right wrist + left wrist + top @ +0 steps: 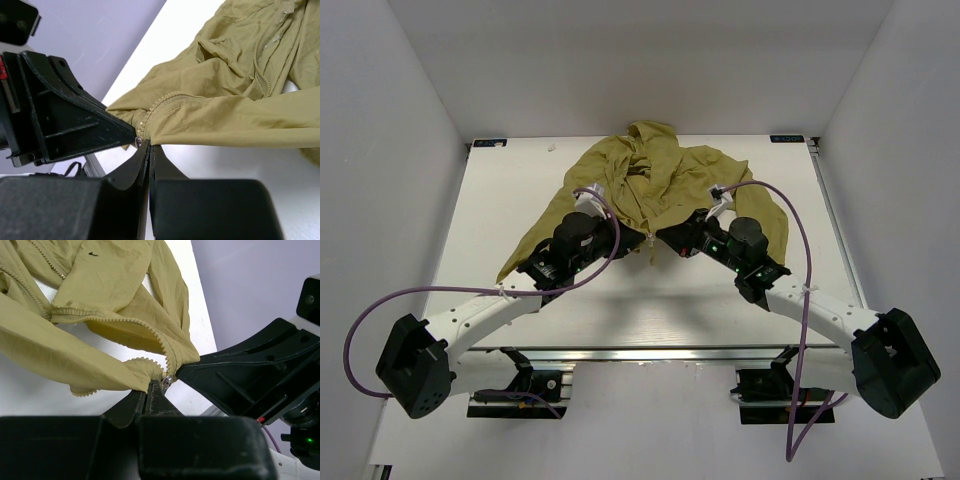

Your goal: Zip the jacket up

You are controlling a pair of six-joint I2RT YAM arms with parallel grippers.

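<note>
Shows jacket (665, 180) crumpled on far half of bench (650, 300), hood toward far edge, sleeves trailing toward left and right edges. Front open, zipper teeth (125, 322) apart. Left gripper (151, 390) pinched tight on bottom hem corner at zipper end, no gap between fingers. Right gripper (149, 150) likewise clamped on opposite hem corner, with small metal zipper piece (138, 142) right at the tips. Both tips almost touching, about mid-bench between left and right edges. Purple cables (805, 340) looping off both arms.
</note>
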